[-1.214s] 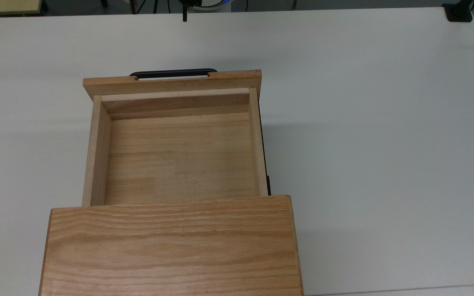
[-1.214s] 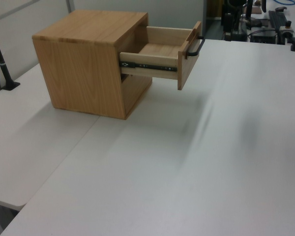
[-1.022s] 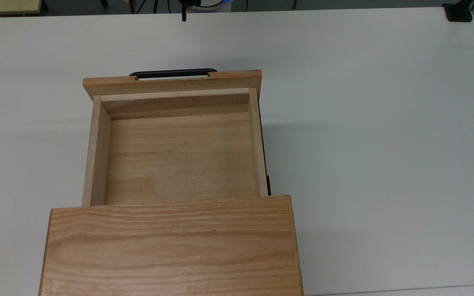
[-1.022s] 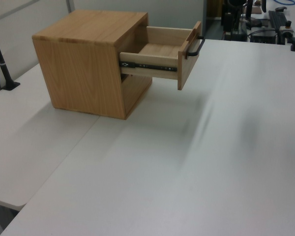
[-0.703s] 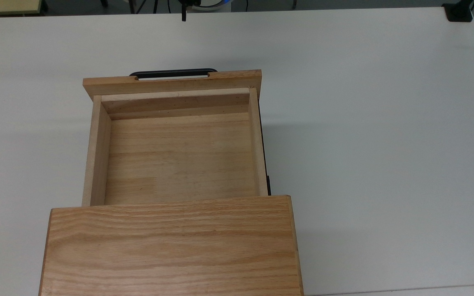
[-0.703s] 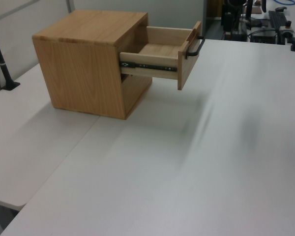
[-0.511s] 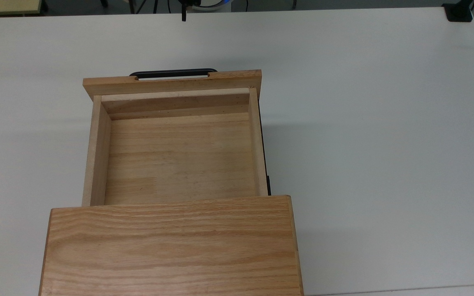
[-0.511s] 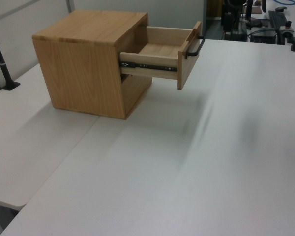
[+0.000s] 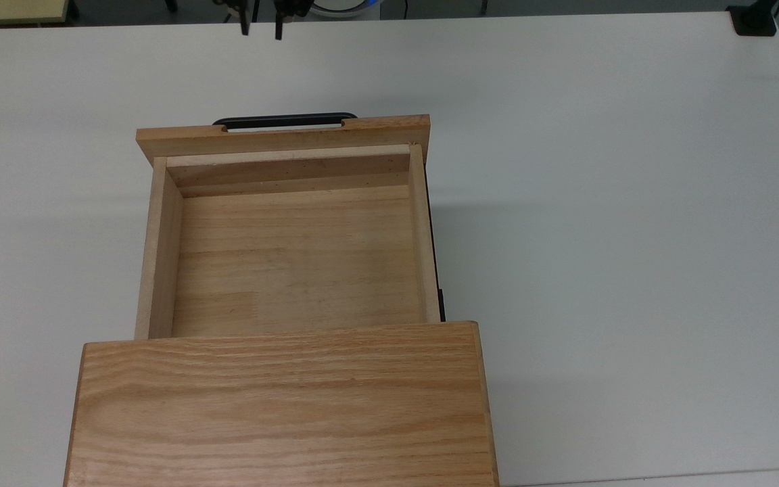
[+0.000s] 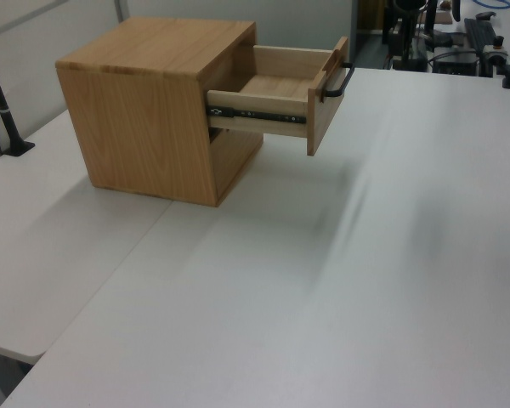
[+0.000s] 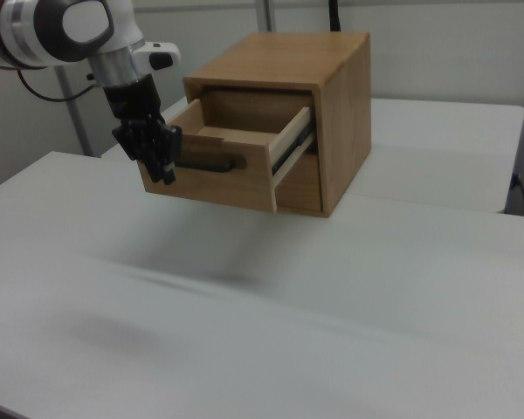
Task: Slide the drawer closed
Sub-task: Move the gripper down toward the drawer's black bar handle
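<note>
The drawer [image 9: 295, 264] is pulled far out of the wooden cabinet [image 9: 281, 406] and is empty. Its front panel [image 9: 281, 135] carries a black bar handle [image 9: 285, 120] facing the top view's upper edge. My gripper [image 9: 262, 28] hangs open beyond the handle, at the upper edge of the top view, with a clear gap to the handle. In the right view the gripper [image 11: 166, 166] hangs just in front of the handle [image 11: 211, 162] at the drawer front's [image 11: 218, 183] left end, with nothing in it. The left view shows the drawer [image 10: 276, 93] sticking out on its slide rail.
The cabinet [image 10: 144, 127] stands on a white table [image 9: 619, 203]. A black clamp base [image 9: 753, 20] sits at the top view's upper right corner. A black post [image 10: 0, 102] stands at the left view's left edge. Equipment [image 10: 459, 34] stands behind the table.
In the top view the gripper is closing; two separate fingers now show where one did before. The drawer has not moved.
</note>
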`<state>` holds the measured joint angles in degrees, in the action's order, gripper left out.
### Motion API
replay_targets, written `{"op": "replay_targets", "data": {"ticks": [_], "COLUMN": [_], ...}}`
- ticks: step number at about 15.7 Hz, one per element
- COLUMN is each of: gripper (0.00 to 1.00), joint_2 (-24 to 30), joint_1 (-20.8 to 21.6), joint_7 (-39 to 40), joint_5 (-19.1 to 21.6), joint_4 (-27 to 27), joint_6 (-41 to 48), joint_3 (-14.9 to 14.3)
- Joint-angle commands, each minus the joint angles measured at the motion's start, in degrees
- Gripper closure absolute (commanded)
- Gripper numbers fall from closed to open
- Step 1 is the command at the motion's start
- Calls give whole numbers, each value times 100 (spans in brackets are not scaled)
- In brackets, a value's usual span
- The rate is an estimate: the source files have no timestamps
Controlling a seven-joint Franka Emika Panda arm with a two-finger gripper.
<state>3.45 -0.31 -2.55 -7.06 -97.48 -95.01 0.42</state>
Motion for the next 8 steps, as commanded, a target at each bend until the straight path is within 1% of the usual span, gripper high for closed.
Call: {"op": "replay_targets", "data": {"ticks": [1,6,7,8], "gripper": [91,95,95,95], "joint_2": [-90,-511,-686,-888], "joint_1": [39,206,206,206], "joint_7": [71,124,115,115], "joint_5": [82,169,222,370], "joint_4": [89,141,324,578], "joint_6": [27,-254,-394,-474], "joint_3": [29,38,38,11]}}
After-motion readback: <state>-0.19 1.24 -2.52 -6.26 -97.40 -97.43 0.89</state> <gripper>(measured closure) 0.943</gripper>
